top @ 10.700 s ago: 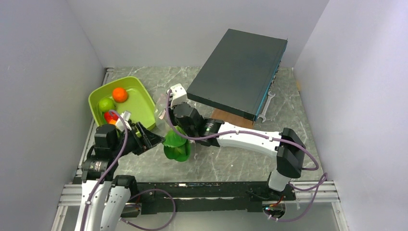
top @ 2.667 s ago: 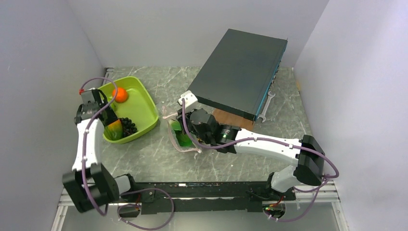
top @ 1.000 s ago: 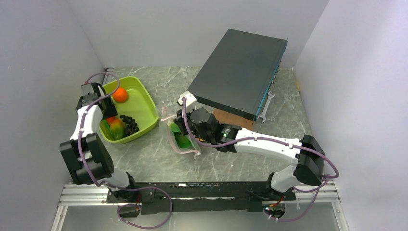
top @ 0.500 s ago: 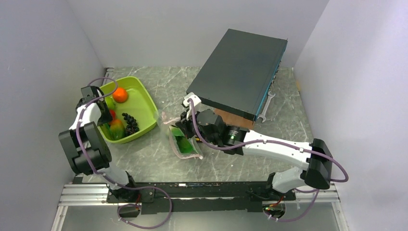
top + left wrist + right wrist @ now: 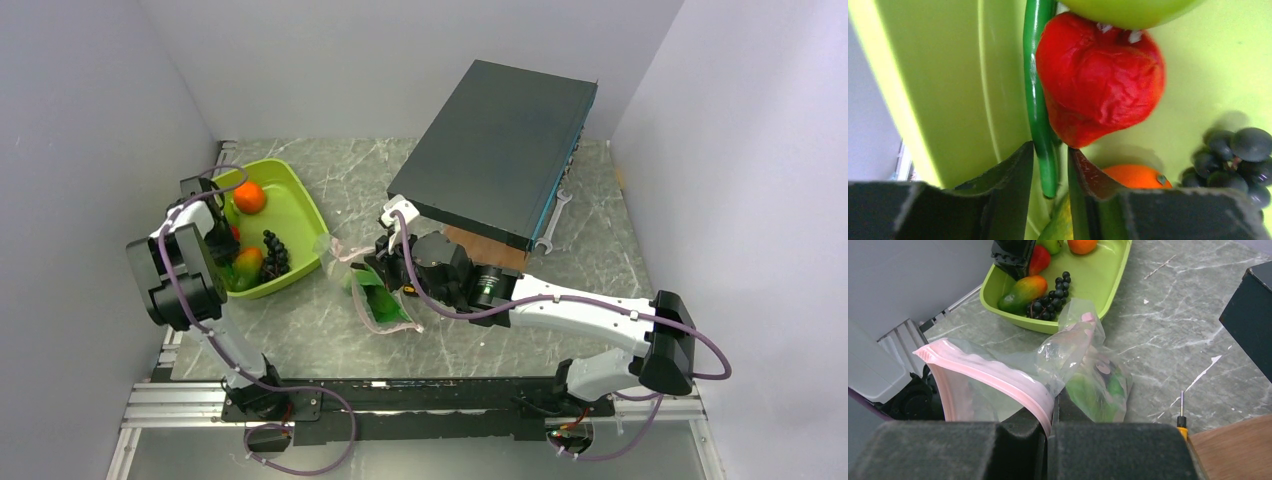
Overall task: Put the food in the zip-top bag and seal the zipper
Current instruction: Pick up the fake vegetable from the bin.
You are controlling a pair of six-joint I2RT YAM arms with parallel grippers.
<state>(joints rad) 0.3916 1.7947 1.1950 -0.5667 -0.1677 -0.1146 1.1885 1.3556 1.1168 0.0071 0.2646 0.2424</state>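
Observation:
The lime-green tray (image 5: pixel 295 205) holds the food: an orange fruit (image 5: pixel 249 197), black grapes (image 5: pixel 272 255), a yellow-red fruit (image 5: pixel 247 263), a green apple (image 5: pixel 1128 7) and a wrinkled red fruit (image 5: pixel 1103 85). My left gripper (image 5: pixel 1050 155) reaches down into the tray at its left side (image 5: pixel 222 235). Its jaws are closing around the long green stalk (image 5: pixel 1045 125) beside the red fruit. The clear zip-top bag (image 5: pixel 385 300) lies mid-table with leafy greens (image 5: pixel 1093 395) inside. My right gripper (image 5: pixel 1052 410) is shut on the bag's pink zipper (image 5: pixel 998 371), holding the mouth up and agape.
A big dark box (image 5: pixel 500 145) leans on a wooden block (image 5: pixel 478 245) right behind the right arm. An orange-and-black screwdriver (image 5: pixel 1181 416) lies by the block and a wrench (image 5: pixel 555 215) beside the box. Grey walls close in left, right and back.
The left jaws narrowed from wide to partly open around the green stalk, and the left arm folded back over the tray's left edge. The right gripper shifted slightly with the bag mouth.

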